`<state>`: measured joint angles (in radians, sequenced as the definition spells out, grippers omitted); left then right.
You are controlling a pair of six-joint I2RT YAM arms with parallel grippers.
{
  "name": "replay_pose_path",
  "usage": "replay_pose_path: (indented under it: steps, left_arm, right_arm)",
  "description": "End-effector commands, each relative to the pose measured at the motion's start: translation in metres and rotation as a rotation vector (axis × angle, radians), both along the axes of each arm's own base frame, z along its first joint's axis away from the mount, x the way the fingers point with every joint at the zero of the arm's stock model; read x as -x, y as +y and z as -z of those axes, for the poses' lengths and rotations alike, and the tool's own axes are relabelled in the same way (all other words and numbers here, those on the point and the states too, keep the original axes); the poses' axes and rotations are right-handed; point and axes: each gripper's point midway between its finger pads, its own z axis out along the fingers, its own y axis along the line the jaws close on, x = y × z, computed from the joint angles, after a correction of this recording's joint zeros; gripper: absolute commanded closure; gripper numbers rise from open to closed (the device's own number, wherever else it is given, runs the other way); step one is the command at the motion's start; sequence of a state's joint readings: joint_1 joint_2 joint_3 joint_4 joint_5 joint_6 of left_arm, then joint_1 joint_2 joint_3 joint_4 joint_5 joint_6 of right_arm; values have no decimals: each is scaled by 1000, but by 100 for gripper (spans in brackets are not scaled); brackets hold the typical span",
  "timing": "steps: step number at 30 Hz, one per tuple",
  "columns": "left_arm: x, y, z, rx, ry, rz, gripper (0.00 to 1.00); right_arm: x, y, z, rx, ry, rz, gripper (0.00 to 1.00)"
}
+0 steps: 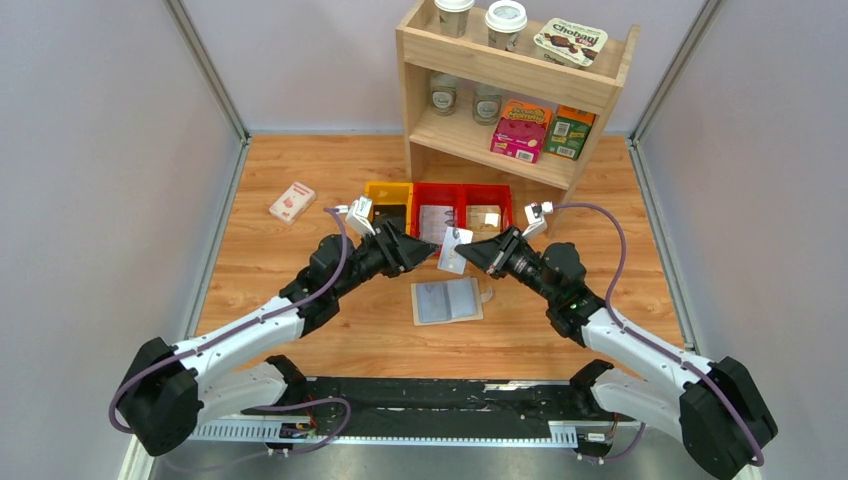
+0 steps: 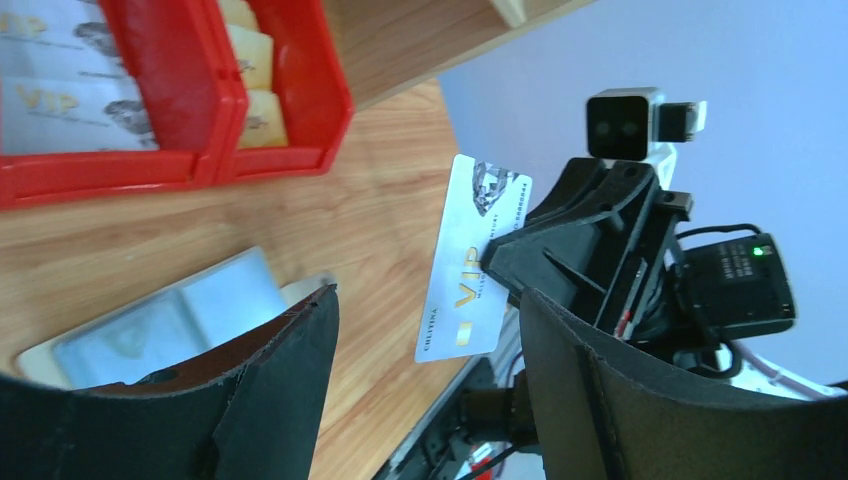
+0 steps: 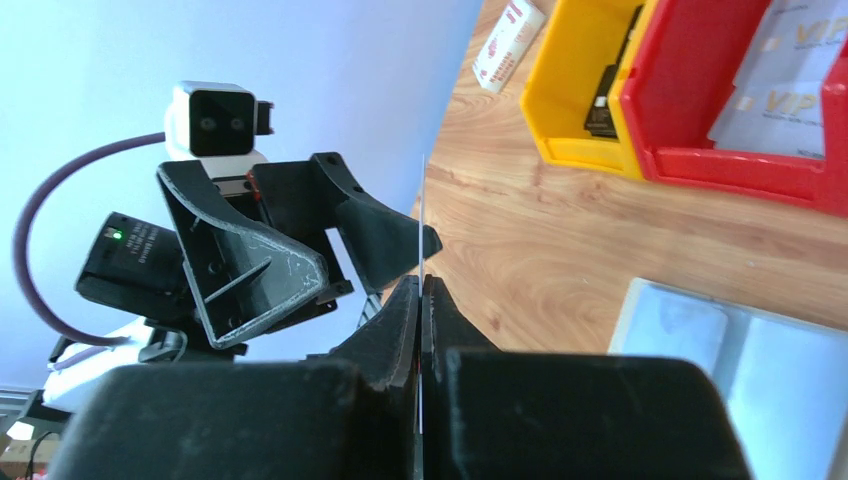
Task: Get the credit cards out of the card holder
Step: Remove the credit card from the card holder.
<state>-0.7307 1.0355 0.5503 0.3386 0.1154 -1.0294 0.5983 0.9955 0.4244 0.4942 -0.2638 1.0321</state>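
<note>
**Op:** Pose check. Where do the arms stand?

**Obs:** Your left arm rises from its base and bends at the elbow. Its left gripper [image 1: 425, 250] points toward 3 o'clock above the table [image 1: 300, 270]. Your right arm mirrors it, with the right gripper [image 1: 466, 250] pointing toward 9 o'clock. The two tips nearly meet.

**Op:** End effectors?

**Obs:** The left fingers [image 2: 300, 330] are spread wide and grip nothing. The right fingers [image 3: 405, 310] are pressed together and pinch a credit card [image 2: 470, 270] by one edge. The card stands upright off the table. The right wrist view shows it edge-on, as a thin line. It sits just beyond your left fingertips. I cannot tell whether they touch it.

**Op:** Card holder?

**Obs:** It lies open and flat on the table at 6 o'clock from the held card, card holder [image 1: 447, 300] lining up, with neither gripper touching it.

**Op:** Anything else?

**Obs:** More credit cards [image 2: 70, 105] lie in the red bin [image 1: 460, 192] at 12 o'clock from the grippers. A yellow bin [image 1: 385, 190] touches its 9 o'clock side. A small white-and-red box [image 1: 292, 202] sits at 10 o'clock, well apart.
</note>
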Motion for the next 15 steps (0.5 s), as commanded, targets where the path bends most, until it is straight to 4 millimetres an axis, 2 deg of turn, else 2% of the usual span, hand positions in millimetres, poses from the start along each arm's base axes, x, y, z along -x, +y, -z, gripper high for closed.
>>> replay_pose_path:
  steps: [1, 6, 9, 11, 15]
  left_arm:
    - [3, -15, -33, 164, -45, 54, 26]
    - [7, -29, -28, 194, -14, 124, 30]
    - [8, -32, -28, 202, -19, 143, 38]
    - [9, -34, -27, 209, -16, 154, 45]
    - [10, -35, -27, 225, -15, 165, 67]
  right_arm:
    - [-8, 5, -49, -111, -102, 22, 100]
    - [-9, 7, -52, -128, -103, 18, 100]
    - [-10, 7, -54, -131, -107, 21, 100]
    - [-11, 7, -55, -132, -110, 21, 100]
    - [-12, 7, -54, -132, -105, 25, 100]
